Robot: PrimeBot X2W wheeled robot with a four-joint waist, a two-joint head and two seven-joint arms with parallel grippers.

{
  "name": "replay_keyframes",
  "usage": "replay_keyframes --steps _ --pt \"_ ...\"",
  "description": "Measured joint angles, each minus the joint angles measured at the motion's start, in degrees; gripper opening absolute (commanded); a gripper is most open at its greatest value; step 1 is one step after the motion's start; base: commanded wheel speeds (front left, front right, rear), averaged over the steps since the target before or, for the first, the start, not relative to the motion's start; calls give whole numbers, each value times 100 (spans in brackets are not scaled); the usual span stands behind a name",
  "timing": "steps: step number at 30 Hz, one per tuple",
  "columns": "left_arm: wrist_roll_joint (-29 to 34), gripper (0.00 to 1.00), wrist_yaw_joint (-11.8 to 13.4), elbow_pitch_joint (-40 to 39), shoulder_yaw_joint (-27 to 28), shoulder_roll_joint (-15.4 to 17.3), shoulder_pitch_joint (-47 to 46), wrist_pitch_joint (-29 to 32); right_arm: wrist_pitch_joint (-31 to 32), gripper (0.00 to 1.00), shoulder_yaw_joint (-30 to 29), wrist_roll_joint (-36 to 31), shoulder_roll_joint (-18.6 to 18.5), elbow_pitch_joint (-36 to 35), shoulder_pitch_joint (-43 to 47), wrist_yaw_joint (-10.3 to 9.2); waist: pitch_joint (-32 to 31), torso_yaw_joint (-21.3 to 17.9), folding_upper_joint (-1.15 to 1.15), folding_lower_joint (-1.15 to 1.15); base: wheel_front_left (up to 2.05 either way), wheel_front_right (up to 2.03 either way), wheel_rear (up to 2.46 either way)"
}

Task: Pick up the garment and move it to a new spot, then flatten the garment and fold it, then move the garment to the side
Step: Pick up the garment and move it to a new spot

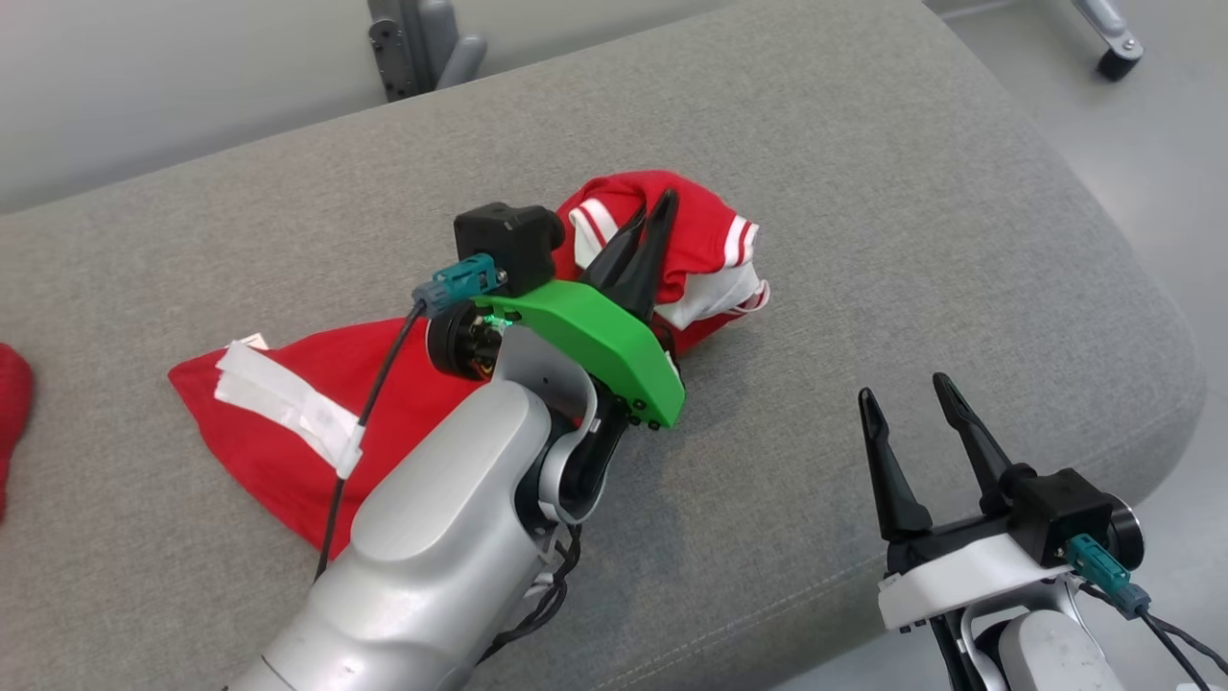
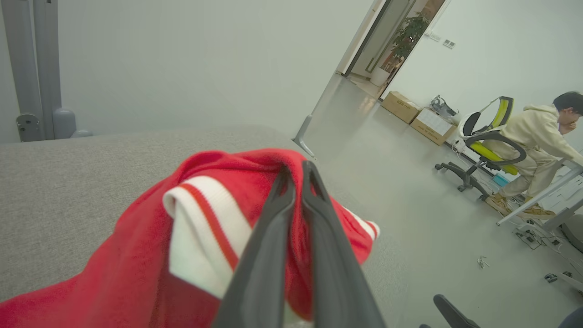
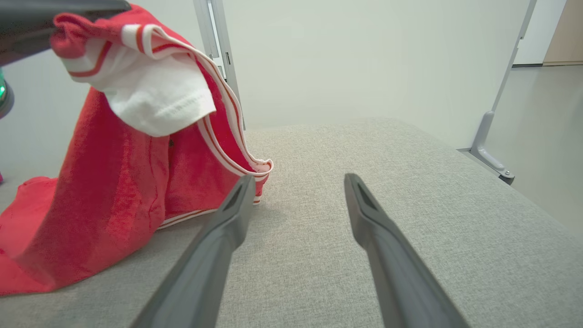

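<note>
1. On the grey padded bench (image 1: 863,192), the red shirt (image 1: 317,451) with white, red-striped trim sits crumpled near the middle. One end is raised off the fabric. The other end lies spread on the bench toward the robot's left, where a white strip (image 1: 288,398) crosses it.
2. The left gripper (image 1: 654,206) is clamped on a bunched fold at the raised end, close to a striped cuff. Its own wrist view shows the left gripper (image 2: 296,169) with both dark fingers pressed together and the red shirt (image 2: 136,255) gathered around them.
3. The right gripper (image 1: 905,389) has its jaws wide apart and holds nothing. It hovers over the bench's near right part, apart from the cloth.
4. Past the right gripper (image 3: 299,178), its wrist view shows the red shirt (image 3: 114,182) draped down from the other arm's finger, with the striped hem touching the bench.
5. By my reading, the first step is under way. The pick is made, yet most of the cloth rests on the bench, so the carry to a new spot is not done.
6. Flattening, folding and setting the shirt aside all appear to be left. The cloth is bunched, with no tidy fold anywhere.
7. A second red cloth (image 1: 10,403) sits at the bench's far left, well apart from the shirt. I cannot tell what it is.
</note>
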Motion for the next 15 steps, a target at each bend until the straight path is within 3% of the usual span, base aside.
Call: replay_keyframes --steps 5,9,10,11,12,13,15 --pt "-65 0 10 1140 -386 -3 -83 -297 0 100 18 51 -2 -13 -29 0 153 -223 0 0 0 0 0" --pt "-171 0 -182 1944 -603 5 -94 -491 0 100 36 94 0 -20 -60 0 297 -317 0 0 0 0 0" --pt "-250 18 -252 2053 -644 7 -88 -517 0 100 36 116 0 -24 -63 0 329 -330 0 0 0 0 0" --pt "-417 44 -348 2117 -668 8 -77 -538 0 100 30 123 0 -23 -64 0 360 -338 0 0 0 0 0" --pt "-554 81 -421 2157 -704 5 -74 -557 0 100 18 126 -1 -22 -66 0 387 -338 0 0 0 0 0" --pt "-614 100 -463 2195 -756 5 -75 -583 0 100 9 130 0 -20 -73 0 408 -330 0 0 0 0 0" --pt "-851 100 -533 2207 -812 1 -79 -681 0 100 -16 130 -1 -9 -92 0 429 -288 0 0 0 0 0"
